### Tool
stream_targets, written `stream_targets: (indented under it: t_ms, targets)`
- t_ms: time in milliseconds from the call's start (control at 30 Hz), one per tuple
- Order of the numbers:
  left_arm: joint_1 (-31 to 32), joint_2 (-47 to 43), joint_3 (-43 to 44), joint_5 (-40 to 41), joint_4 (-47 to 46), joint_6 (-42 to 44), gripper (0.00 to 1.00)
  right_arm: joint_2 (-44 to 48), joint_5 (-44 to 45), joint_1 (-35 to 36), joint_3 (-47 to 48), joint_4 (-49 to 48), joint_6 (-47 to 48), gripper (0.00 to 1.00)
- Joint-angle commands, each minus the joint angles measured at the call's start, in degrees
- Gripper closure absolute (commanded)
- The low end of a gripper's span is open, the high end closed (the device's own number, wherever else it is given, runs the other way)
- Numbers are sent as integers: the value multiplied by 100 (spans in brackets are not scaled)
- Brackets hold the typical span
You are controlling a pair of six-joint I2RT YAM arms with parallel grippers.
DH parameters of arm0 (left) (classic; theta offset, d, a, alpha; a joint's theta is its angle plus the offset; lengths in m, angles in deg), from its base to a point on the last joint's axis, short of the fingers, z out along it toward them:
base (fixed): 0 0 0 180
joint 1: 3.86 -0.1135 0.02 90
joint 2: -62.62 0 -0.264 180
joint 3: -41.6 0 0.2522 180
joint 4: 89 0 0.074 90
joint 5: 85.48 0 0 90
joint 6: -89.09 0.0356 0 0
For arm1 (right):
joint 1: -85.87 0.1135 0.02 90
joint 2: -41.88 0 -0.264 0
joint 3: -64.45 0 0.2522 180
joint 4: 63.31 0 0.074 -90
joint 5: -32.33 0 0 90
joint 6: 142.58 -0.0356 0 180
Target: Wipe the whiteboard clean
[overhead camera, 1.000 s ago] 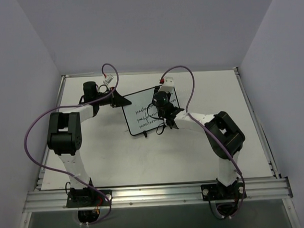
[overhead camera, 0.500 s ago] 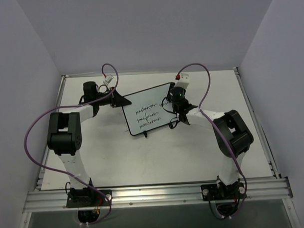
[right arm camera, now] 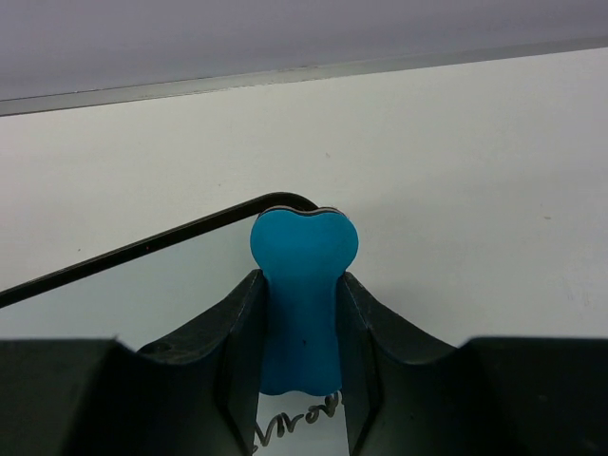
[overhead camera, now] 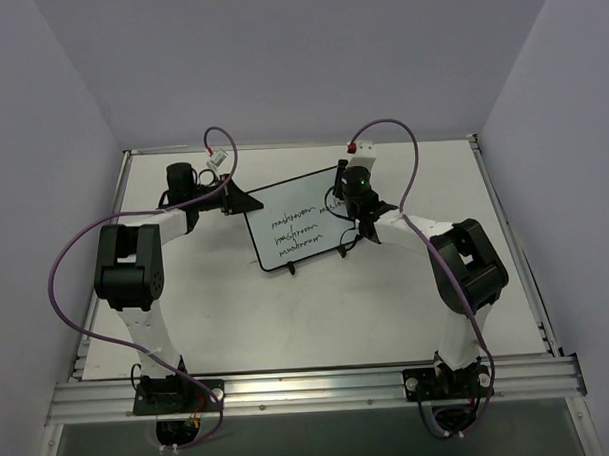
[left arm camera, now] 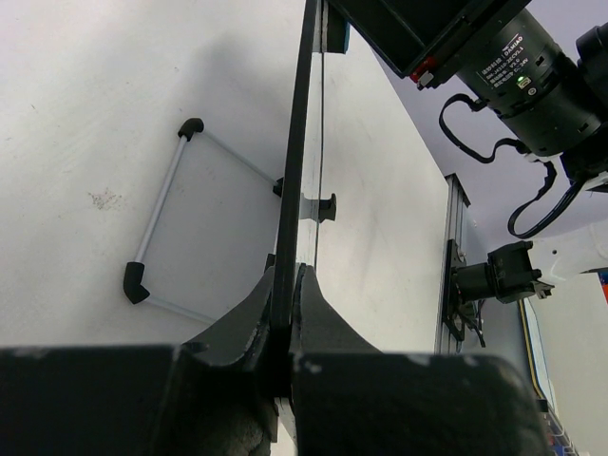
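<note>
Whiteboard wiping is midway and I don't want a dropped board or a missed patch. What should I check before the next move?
1. Left tool shut on the whiteboard edge: ok, the frame sits clamped between its fingers.
2. Right tool shut on the blue eraser: ok, it is held upright between both fingers.
3. Eraser on the board: ok, its head overlaps the frame's far right corner.
4. Eraser pressed flat on the surface: cannot tell.
5. Board wiped clean: not ok, three lines of writing cover the middle.
</note>
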Motion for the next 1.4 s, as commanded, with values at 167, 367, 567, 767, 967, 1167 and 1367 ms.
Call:
stream_targets:
  t_ms: [167, 367, 567, 767, 967, 1167, 1367]
  targets:
    - [-126, 155, -160, 1158, 133, 1180, 98, 26, -151, -74, -246, -387, -10, 100]
    - [-126, 155, -169, 1167, 124, 1180, 98, 334, -247, -65, -1088, -826, -274, 100]
    - [-126, 155, -178, 1167, 124, 1188, 98, 483, -301, 145, -1547, -1135, -363, 100]
    - [-126, 147, -169, 1167, 133, 1188, 98, 290, -142, 558, -1521, -1328, -362, 100]
    - [-126, 147, -178, 1158, 124, 1180, 98, 71, 113, 1261, -1231, -1495, -493, 100]
    - [-126, 147, -178, 1167, 124, 1188, 98, 26, 288, 1394, -1029, -1391, -600, 100]
    - [-126, 147, -169, 1149, 124, 1188, 98, 79, 412, 894, -1081, -978, -608, 100]
